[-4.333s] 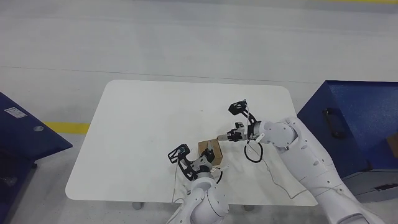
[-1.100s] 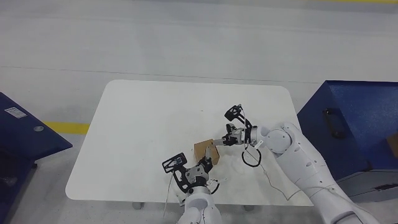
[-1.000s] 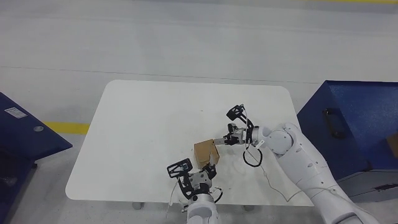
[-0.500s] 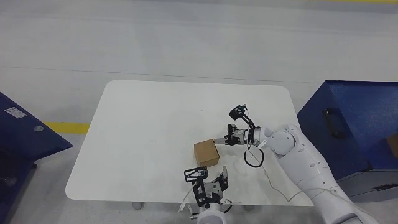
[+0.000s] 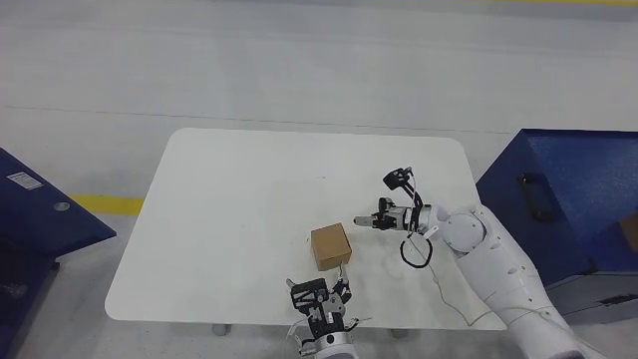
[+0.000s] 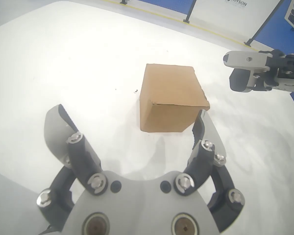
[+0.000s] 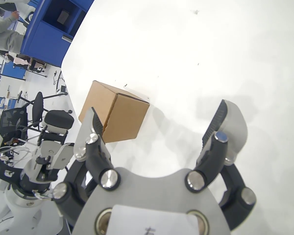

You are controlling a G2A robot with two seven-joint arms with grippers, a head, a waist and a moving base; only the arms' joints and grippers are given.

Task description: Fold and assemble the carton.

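The brown carton (image 5: 330, 246) stands closed as a small box on the white table (image 5: 239, 199), near its front edge, with nothing touching it. My left gripper (image 5: 330, 295) hovers open at the table's front edge, just short of the carton (image 6: 170, 101). In the left wrist view the left gripper (image 6: 131, 125) has its fingers spread and nothing between them. To the carton's right, a short gap away, my right gripper (image 5: 363, 223) is open. In the right wrist view the right gripper (image 7: 159, 117) is empty, with the carton (image 7: 116, 113) lying ahead and off to one side.
A blue bin (image 5: 563, 204) stands beside the table on the right, and another blue bin (image 5: 40, 224) on the left. Most of the tabletop behind the carton is bare. The front edge (image 5: 259, 319) runs close under my left gripper.
Both grippers are clear of the carton. The left one drew back to the front edge and the right one stayed to the right of the carton. The carton now sits closed and flat on the table.
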